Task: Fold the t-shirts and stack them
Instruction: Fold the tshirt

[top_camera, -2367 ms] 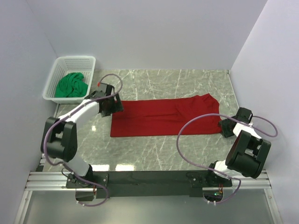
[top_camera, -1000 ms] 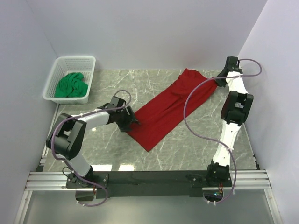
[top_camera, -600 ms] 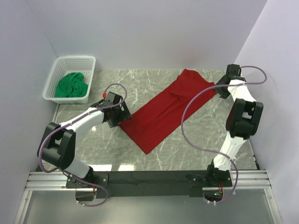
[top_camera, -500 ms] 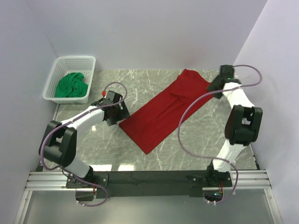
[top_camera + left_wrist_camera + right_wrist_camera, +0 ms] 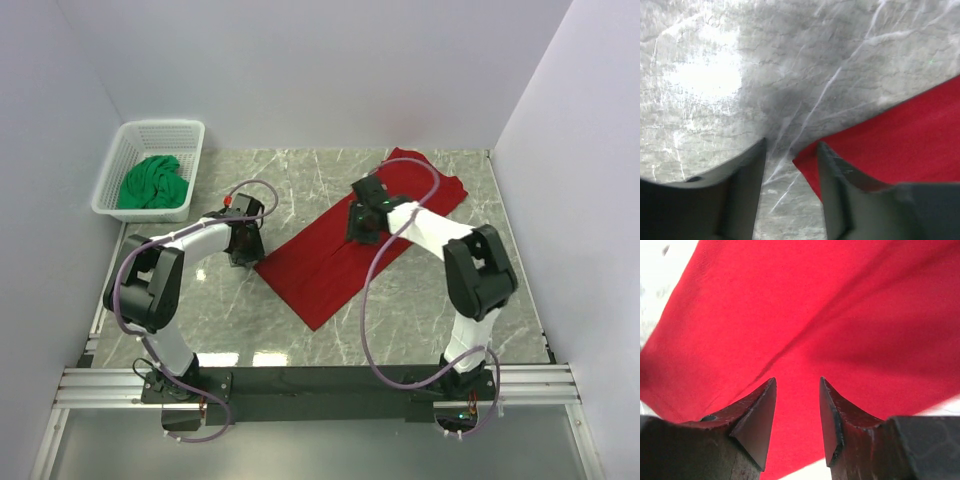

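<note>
The red t-shirt (image 5: 345, 250) lies folded in a long strip, running diagonally from the back right to the front middle of the table. My left gripper (image 5: 243, 247) is open at the strip's left corner; in the left wrist view that corner (image 5: 807, 164) sits between my open fingers (image 5: 840, 195). My right gripper (image 5: 362, 228) is open low over the middle of the strip; red cloth (image 5: 800, 315) fills the right wrist view. The green t-shirt (image 5: 152, 183) lies crumpled in the white basket (image 5: 166, 131).
The basket stands at the back left corner against the left wall. Marble tabletop (image 5: 420, 290) surrounds the red strip. White walls close in the back and both sides.
My right gripper has let go of the shirt's far end and swung from the back right to over the strip's middle. My left gripper has shifted a little at the strip's left corner.
</note>
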Robot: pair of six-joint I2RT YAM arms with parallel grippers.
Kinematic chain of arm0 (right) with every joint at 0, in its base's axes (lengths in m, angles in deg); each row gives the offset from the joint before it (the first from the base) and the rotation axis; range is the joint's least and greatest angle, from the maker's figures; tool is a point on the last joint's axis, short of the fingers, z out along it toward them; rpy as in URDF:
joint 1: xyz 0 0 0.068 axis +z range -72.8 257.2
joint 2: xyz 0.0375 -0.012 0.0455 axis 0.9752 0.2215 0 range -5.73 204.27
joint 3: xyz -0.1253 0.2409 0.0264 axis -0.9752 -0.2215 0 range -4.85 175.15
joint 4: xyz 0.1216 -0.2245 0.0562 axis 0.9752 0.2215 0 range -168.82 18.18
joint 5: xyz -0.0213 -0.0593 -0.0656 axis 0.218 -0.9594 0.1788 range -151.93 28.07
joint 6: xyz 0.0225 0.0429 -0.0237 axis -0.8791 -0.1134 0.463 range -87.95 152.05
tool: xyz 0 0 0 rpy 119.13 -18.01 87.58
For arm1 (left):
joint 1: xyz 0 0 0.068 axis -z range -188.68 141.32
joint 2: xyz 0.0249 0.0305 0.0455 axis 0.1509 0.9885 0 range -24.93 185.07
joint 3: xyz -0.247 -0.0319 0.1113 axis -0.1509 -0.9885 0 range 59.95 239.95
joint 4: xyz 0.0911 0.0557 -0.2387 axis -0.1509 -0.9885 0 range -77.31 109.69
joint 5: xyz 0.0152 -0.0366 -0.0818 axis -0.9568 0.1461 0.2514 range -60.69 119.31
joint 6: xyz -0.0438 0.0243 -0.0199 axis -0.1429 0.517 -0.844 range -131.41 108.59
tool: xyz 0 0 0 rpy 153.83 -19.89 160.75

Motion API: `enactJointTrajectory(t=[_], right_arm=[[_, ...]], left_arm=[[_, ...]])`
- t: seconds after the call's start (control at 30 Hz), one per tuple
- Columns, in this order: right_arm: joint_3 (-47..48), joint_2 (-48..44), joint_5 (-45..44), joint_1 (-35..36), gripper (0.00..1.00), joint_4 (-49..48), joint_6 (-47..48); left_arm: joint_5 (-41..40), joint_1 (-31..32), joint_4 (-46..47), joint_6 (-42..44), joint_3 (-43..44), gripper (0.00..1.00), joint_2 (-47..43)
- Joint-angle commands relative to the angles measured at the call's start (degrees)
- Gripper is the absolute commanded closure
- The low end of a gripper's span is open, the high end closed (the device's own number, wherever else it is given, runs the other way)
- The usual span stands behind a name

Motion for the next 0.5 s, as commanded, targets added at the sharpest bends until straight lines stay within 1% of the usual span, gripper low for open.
enactJointTrajectory(t=[0.0, 0.03, 0.2, 0.27, 0.47], right_arm=[[4.45, 2.95, -0.58, 5.45, 0.53, 0.43, 0.99], [4.55, 3.57, -0.41, 6.17, 0.53, 0.7, 0.99], [2.45, 6.29, 0.21, 9.25, 0.52, 1.4, 0.55], [0.95, 6.03, 1.34, 10.13, 0.52, 2.02, 0.38], [-9.5, 1.73, 2.4, 11.8, 0.52, 3.59, 0.55]], left_arm=[[-0.46, 0.1, -1.56, 2.15, -0.37, 0.54, -0.3], [-0.02, 0.19, -1.65, 1.97, -1.51, 0.57, -0.48], [2.53, 1.33, -2.53, 0.74, -5.64, 0.65, -2.49], [3.24, 2.2, -2.88, -0.31, -8.28, 0.66, -3.72], [9.03, 4.75, -4.72, -3.91, -15.22, 0.65, -9.78]])
